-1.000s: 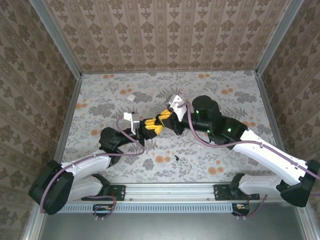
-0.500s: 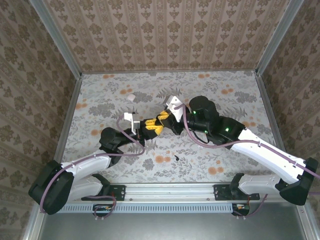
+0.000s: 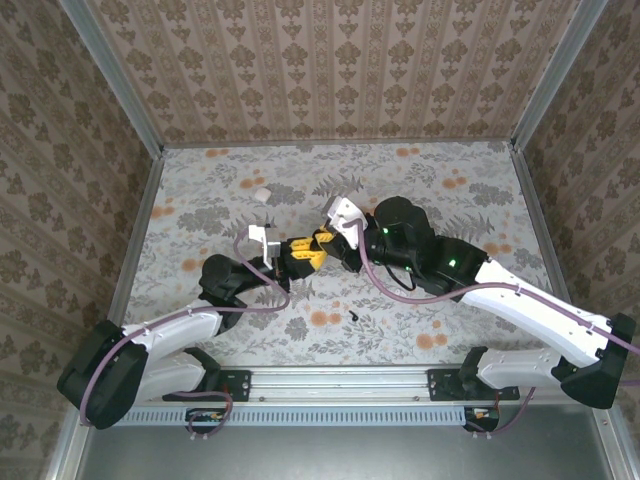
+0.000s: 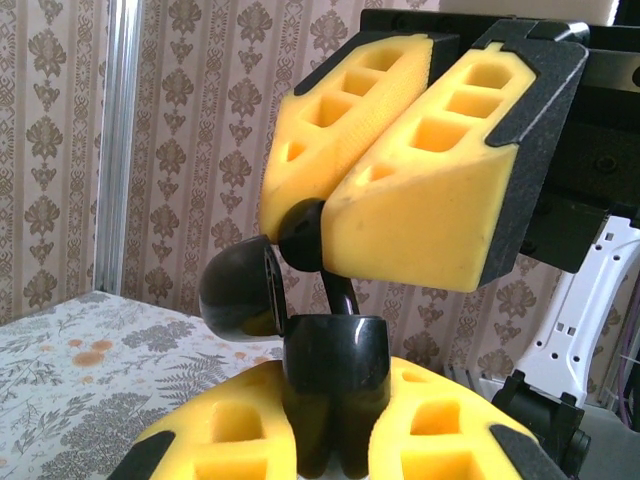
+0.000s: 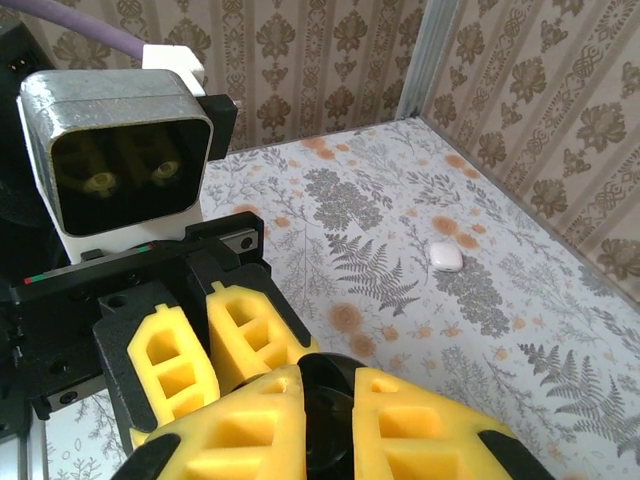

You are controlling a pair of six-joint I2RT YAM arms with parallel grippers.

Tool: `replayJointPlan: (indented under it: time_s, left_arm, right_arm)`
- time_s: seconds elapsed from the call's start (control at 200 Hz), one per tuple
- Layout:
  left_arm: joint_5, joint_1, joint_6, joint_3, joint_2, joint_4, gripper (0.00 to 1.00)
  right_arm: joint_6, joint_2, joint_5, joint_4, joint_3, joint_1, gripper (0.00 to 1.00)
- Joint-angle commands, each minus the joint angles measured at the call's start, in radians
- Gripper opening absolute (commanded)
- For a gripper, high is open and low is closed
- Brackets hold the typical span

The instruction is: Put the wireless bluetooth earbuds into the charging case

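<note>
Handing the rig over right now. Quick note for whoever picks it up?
Left hand: shut on the charging case, held in the air over mid-table.
Right hand: shut on an earbud, its stem at the mouth of the case.
Second earbud: loose on the table, nearer the arm bases.
Case: in the left hand, lid open.
Done: one earbud is off the table.
Left: nothing is in the case yet; both earbuds have to go in.
</note>
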Motion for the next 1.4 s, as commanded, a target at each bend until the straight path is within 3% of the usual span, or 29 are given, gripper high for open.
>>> replayJointPlan:
  time_s: [0.0,0.635,1.08,1.395]
  left_arm:
    - [-0.016,-0.006,-0.012,0.039,-0.001,0.058,0.0]
    - [-0.026,-0.006,-0.027,0.049,0.009,0.058,0.0]
    - [-0.028,-0.007,-0.029,0.046,0.018,0.058,0.0]
    - [-0.033,-0.008,-0.031,0.043,0.028,0.058,0.0]
  right_arm:
    - [-0.032,0.007,0.022,-0.065,0.006,0.018,0.14]
    - [-0.002,0.025,-0.02,-0.045,-0.016,0.051,0.21]
    - [0.144,0.034,-0.022,-0.055,0.039,0.04,0.53]
    - [0.296,0.039,-0.009,-0.144,0.165,0.008,0.63]
